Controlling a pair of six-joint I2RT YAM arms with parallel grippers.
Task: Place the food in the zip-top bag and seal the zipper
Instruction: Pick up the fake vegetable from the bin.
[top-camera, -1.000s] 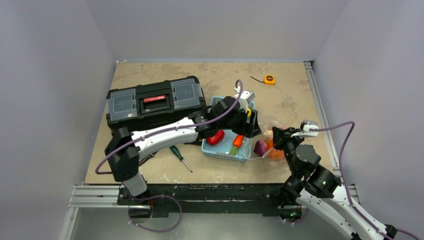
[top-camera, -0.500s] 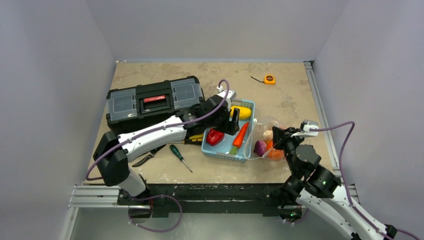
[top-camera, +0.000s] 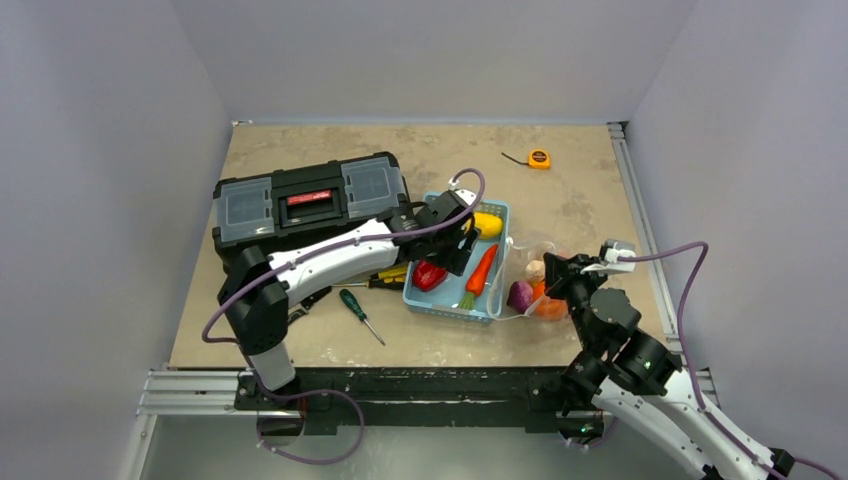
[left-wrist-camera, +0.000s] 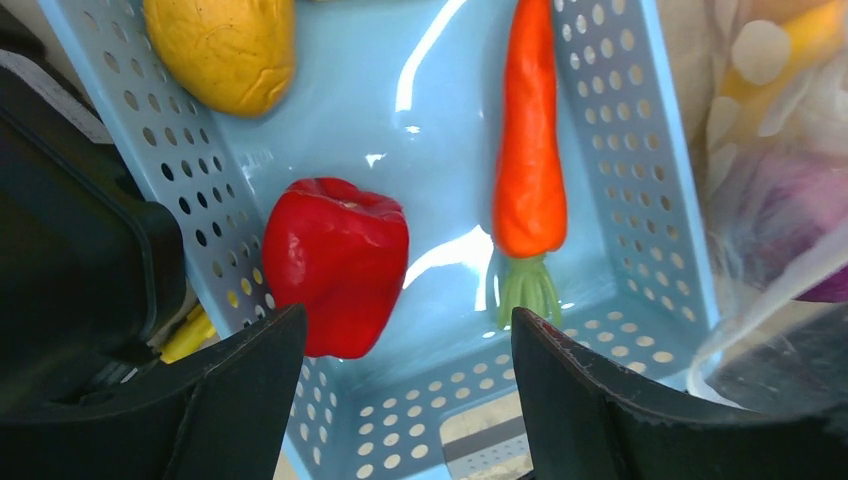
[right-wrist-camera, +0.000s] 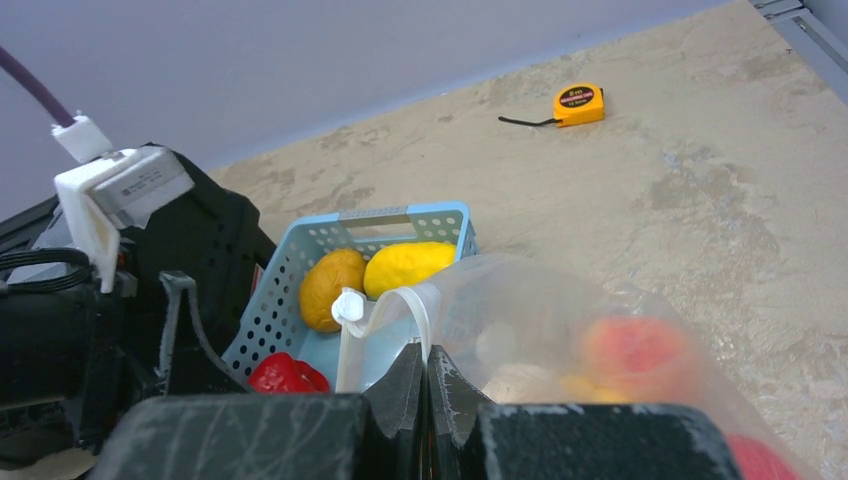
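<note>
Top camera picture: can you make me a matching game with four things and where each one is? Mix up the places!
Things:
1. carrot
2. tape measure
3. screwdriver
4. purple vegetable

Places:
A. on the table, just left of the basket
B. lying in the blue basket
C. inside the clear bag
D. alone at the far end of the table

Pairs: 1-B, 2-D, 3-A, 4-C.
</note>
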